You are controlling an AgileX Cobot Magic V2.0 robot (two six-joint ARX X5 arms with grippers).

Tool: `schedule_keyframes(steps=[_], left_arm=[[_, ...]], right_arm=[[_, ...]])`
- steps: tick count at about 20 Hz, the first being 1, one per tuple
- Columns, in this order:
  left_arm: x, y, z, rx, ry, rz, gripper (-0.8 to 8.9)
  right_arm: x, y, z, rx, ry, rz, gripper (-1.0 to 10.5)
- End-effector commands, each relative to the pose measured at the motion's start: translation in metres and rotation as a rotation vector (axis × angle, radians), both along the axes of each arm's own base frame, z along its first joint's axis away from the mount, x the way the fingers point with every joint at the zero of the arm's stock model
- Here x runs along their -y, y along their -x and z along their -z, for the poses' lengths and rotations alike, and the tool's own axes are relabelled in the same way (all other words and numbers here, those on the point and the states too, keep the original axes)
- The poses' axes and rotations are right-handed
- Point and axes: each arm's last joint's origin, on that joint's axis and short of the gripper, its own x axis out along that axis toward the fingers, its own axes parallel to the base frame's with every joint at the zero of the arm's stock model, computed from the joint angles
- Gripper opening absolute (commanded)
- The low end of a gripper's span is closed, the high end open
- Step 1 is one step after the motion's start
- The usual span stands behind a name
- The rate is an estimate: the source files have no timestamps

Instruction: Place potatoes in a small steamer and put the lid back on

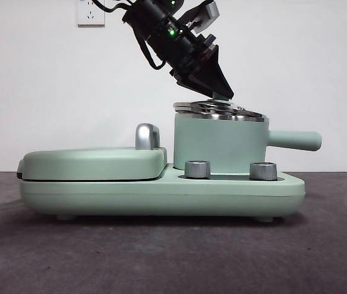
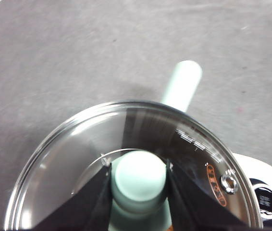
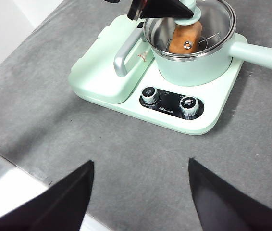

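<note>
My left gripper (image 2: 139, 185) is shut on the mint-green knob (image 2: 139, 173) of the clear glass lid (image 2: 73, 159). In the front view this gripper (image 1: 221, 93) comes down from above and holds the lid (image 1: 219, 111) slightly tilted at the steel rim of the small steamer (image 1: 216, 144). I cannot tell whether the lid is fully seated. The orange-brown potato (image 3: 184, 37) lies inside the steamer (image 3: 193, 67), seen through the glass in the right wrist view. My right gripper (image 3: 141, 192) is open and empty, high above the table in front of the appliance.
The steamer stands on a mint-green base (image 1: 161, 196) with two steel dials (image 1: 197, 169) (image 1: 262, 170). Its side handle (image 1: 293, 140) sticks out to the right. A flat grill cover (image 1: 94, 162) with a chrome handle (image 1: 147, 136) is at the left.
</note>
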Motion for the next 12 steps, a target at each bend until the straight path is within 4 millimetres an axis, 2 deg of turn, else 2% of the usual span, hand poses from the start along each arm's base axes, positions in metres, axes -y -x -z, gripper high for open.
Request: schedule_keyframes(steps=[1, 6, 12], left_arm=[[0.009, -0.001, 0.023, -0.091, 0.0, 0.078, 0.21], [-0.009, -0.012, 0.021, -0.134, 0.066, 0.099, 0.15], [-0.012, -0.016, 0.018, -0.114, 0.083, 0.076, 0.15]], right_arm=[[0.0, 0.0, -0.003, 0.004, -0.023, 0.004, 3.1], [0.0, 0.0, -0.003, 0.0, -0.027, 0.007, 3.1], [0.0, 0.0, -0.003, 0.0, -0.028, 0.008, 3.1]])
